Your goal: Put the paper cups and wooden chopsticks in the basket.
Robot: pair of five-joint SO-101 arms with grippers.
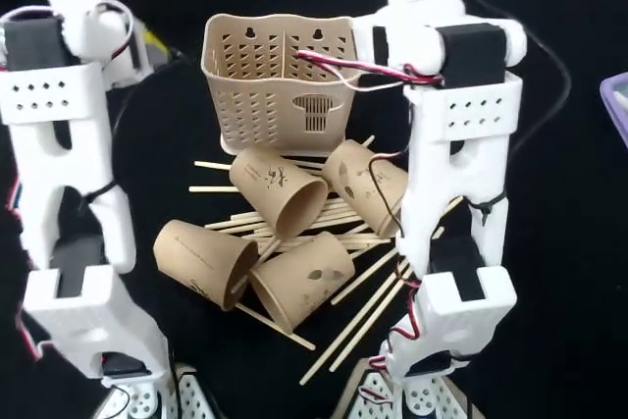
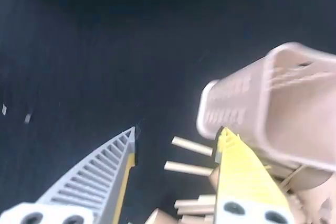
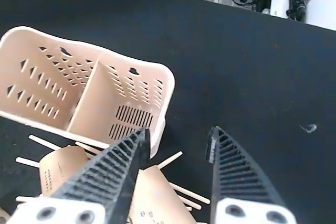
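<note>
Paper cups point(image 1: 280, 193) and wooden chopsticks point(image 1: 218, 188) lie at the basket's point(image 1: 275, 95) 6 o'clock, untouched beneath the part-open fingers of left gripper point(image 2: 178, 132) and right gripper point(image 3: 178, 132).

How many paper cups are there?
4 cups, all on their sides among the chopsticks before the basket: two near it, two farther out. None seems hidden.

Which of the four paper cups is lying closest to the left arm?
The paper cup farthest left in the high view, on its side beside the left arm. The other three lie nearer the right arm.
</note>
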